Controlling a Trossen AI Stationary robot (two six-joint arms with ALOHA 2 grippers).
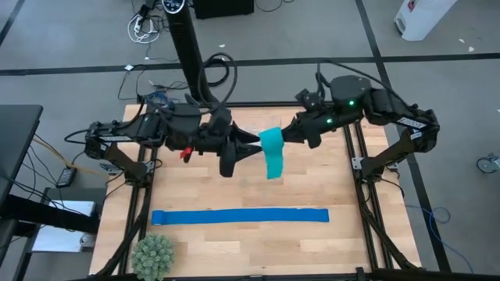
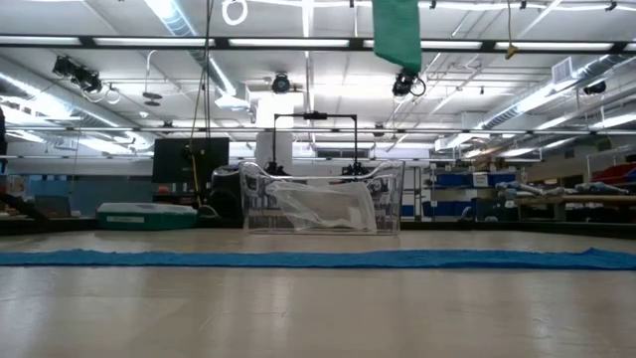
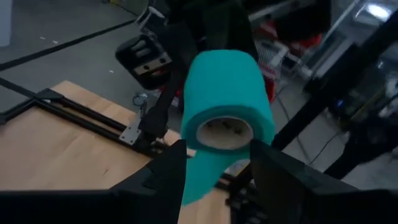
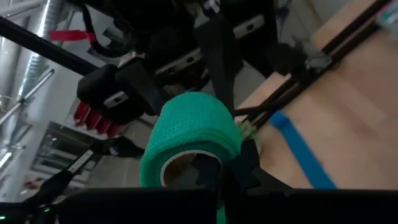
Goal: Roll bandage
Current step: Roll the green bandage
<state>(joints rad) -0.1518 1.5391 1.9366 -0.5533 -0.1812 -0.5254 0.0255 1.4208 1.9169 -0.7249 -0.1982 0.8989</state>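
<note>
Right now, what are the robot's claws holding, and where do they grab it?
Only the right gripper holds the teal bandage in the air by its rolled-up end; the loose tail hangs down.

- Teal-green bandage (image 1: 271,148) hanging in the air above the bench (image 1: 234,242), partly wound into a roll on a pale core.
- Loose tail drooping down from the roll, not touching the wood.
</note>
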